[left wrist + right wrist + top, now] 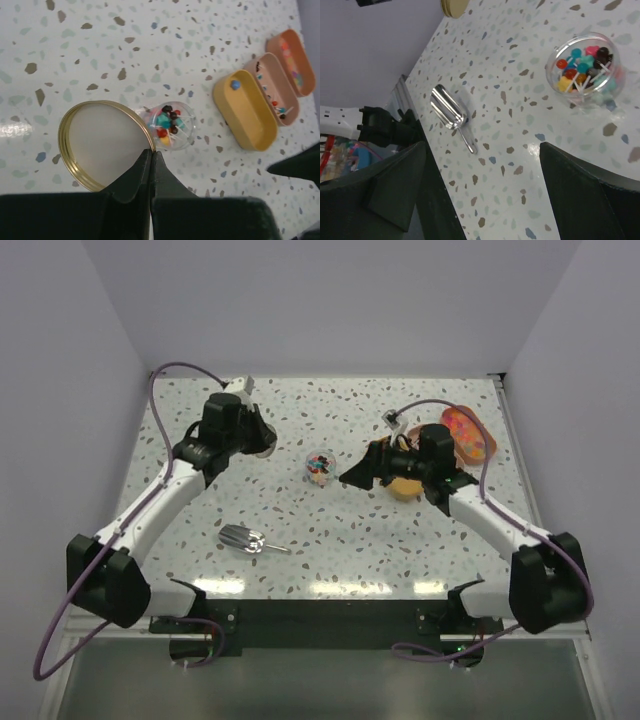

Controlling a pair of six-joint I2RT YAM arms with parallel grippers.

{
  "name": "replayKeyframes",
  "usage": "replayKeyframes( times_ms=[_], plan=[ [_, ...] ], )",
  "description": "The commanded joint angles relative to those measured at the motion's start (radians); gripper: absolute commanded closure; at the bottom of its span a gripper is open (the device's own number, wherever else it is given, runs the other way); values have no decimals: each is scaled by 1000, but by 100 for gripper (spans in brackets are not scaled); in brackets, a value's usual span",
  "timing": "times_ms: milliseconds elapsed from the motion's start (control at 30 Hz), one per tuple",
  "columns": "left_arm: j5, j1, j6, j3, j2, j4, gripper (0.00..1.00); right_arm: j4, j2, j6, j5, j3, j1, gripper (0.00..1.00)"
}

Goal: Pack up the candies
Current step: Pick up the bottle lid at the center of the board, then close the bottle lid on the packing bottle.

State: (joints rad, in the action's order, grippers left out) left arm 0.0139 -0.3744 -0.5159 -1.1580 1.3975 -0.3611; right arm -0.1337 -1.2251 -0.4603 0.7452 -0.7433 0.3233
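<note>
A small clear jar of mixed-colour sweets, some on white sticks, stands mid-table; it also shows in the left wrist view and the right wrist view. More loose candies lie in an orange tray. My left gripper is shut on the rim of a gold jar lid, left of the jar; its tips pinch the lid's edge. My right gripper is open and empty, just right of the jar.
A metal scoop lies at the near centre-left, also in the right wrist view. A yellow tray holding one blue sweet, a pink tray and the orange tray sit side by side at right.
</note>
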Motion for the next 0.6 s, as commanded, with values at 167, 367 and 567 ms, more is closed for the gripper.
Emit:
replayKeyframes(
  times_ms=[167,367,567],
  plan=[
    [354,2,-307,205,-176,329,100,-286,-241,-66,52,-189,132,1],
    [446,2,-439,297,-227,507,100,-530,-387,-161,109,-243,137,1],
    [478,2,-498,334,-246,596,100,-776,-494,-268,193,-277,140,1]
  ],
)
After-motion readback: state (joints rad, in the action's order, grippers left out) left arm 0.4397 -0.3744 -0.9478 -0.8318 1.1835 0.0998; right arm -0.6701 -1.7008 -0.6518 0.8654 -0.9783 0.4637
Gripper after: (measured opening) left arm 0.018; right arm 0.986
